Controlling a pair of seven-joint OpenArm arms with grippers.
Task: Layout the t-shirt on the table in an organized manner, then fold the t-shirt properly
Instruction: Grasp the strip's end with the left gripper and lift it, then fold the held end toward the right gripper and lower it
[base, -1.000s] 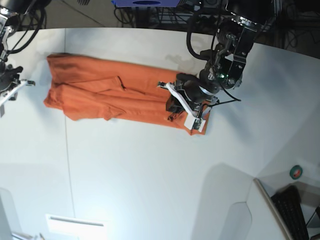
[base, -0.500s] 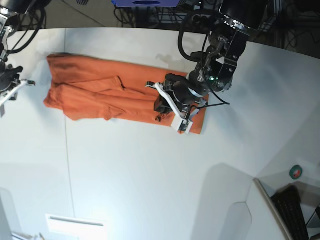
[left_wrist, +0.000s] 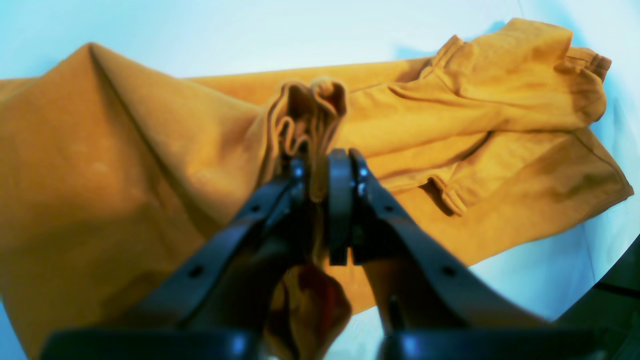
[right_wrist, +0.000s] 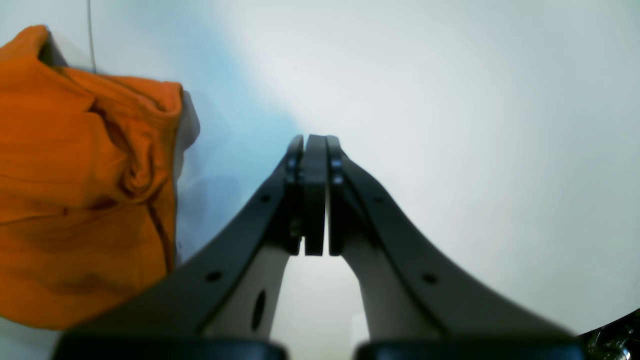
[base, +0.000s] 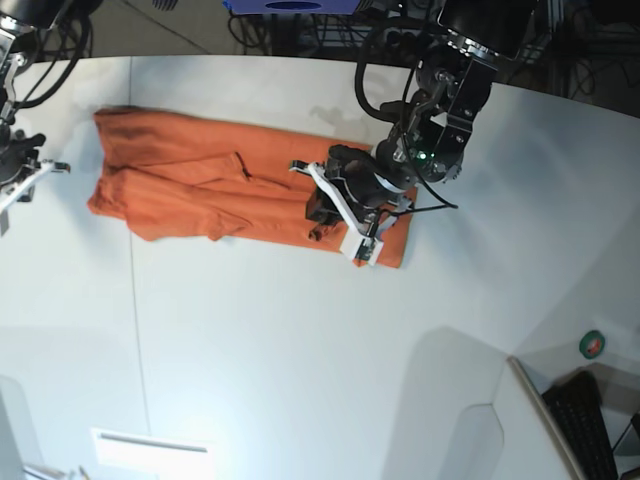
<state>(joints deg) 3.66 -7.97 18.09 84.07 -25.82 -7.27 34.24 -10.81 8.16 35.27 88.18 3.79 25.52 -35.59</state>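
The orange t-shirt (base: 200, 185) lies as a long, narrow, partly folded band across the far side of the white table (base: 300, 350). My left gripper (base: 322, 212) is low over the shirt's right end. In the left wrist view its jaws (left_wrist: 317, 165) are nearly together, pinching a bunched fold of the t-shirt (left_wrist: 125, 165), which rises in ruffles just past the tips. My right gripper (base: 50, 167) hangs at the table's left edge beside the shirt's left end. The right wrist view shows it (right_wrist: 310, 150) shut and empty, with the t-shirt (right_wrist: 75, 175) off to its left.
A thin seam line (base: 135, 320) runs down the table on the left. A grey side surface (base: 470, 430) with a black keyboard (base: 585, 420) and a small green round thing (base: 593, 344) sits at the lower right. Cables and stands crowd the back edge.
My left gripper has moved left along the shirt, drawing the shirt's right end leftward with it. It has barely moved in the last half second. The right arm has stayed still.
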